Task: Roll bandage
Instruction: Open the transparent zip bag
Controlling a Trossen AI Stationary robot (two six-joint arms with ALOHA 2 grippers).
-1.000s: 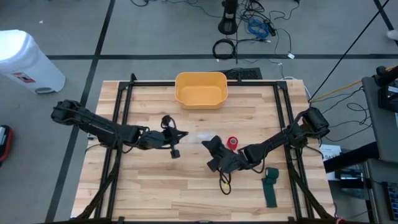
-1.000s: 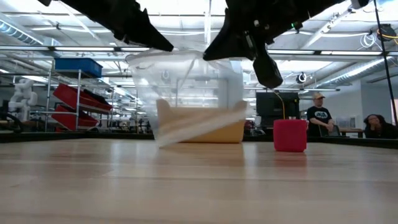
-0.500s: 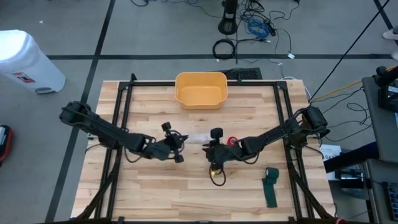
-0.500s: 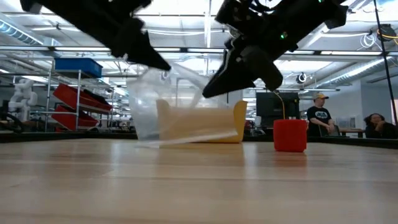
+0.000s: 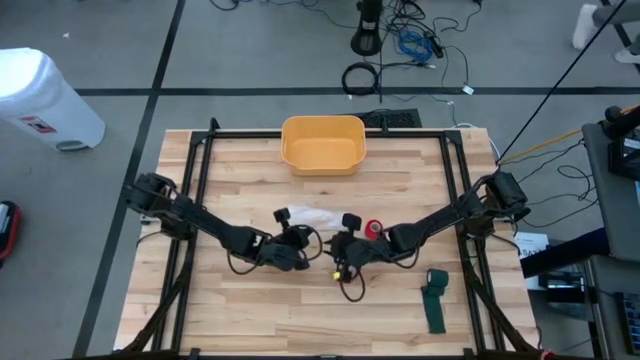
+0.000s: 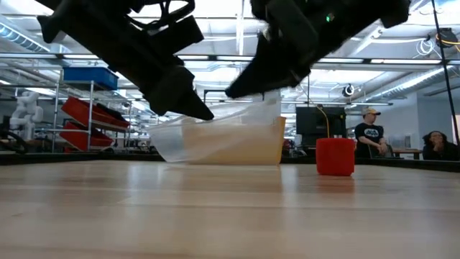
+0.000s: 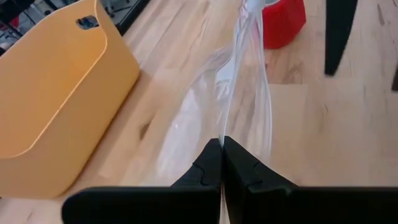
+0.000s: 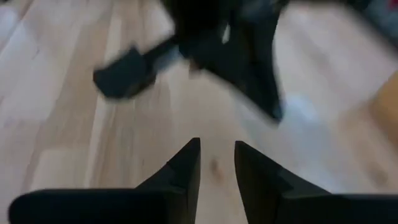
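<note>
A clear plastic bag (image 5: pixel 313 217) lies at the table's middle; it also shows in the low view (image 6: pixel 230 137). My left gripper (image 5: pixel 292 252) is shut on the bag, just near of it. My right gripper (image 5: pixel 340 254) is open beside the bag's right end, and its wrist view (image 8: pixel 217 146) shows nothing between the fingers; whether it touches the bag I cannot tell. A red roll (image 5: pixel 374 230) stands on its end right of the bag. A dark green bandage (image 5: pixel 436 298) lies flat, part unrolled, at the near right. My left gripper pinches the bag's near edge (image 7: pixel 222 134) between its two shut fingers. The fingers come slanting down from the table's left side. From the fingers the film (image 7: pixel 239 68) runs in a gathered fold toward the red roll (image 7: pixel 283 22), its lower part on the table.
A yellow bin (image 5: pixel 322 143) stands at the far middle of the table. A black frame (image 5: pixel 195 180) runs along the table's edges. Bare wood lies at the near left. People sit in the room behind, far beyond the table (image 6: pixel 370 133).
My left gripper has gone toward the table's right and near edge, holding the bag. My right gripper has gone down, close to the bag. The bag, which stood tall, has sunk low and flattened onto the table.
</note>
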